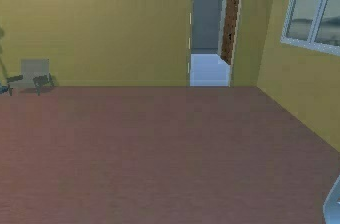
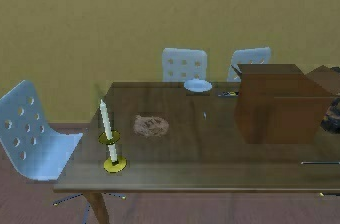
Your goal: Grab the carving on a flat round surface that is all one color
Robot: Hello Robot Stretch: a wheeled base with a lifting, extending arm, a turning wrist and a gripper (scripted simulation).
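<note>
Dark wood tabletop (image 2: 198, 150) spans the arm side view, bearing a brown box (image 2: 278, 105), a white candle (image 2: 105, 125) and, between them, a mottled brown lump (image 2: 150, 126), likely the carving. Step: lining up alongside. Next: extend out to it. The end effector's state I cannot tell.

the table (image 2: 213, 150) has a dark wooden top, smooth and a little glossy. the box (image 2: 278, 105) looks like matt brown cardboard. the chairs (image 2: 26, 130) seem smooth pale plastic. the candle holder (image 2: 114, 165) shines like brass.
</note>
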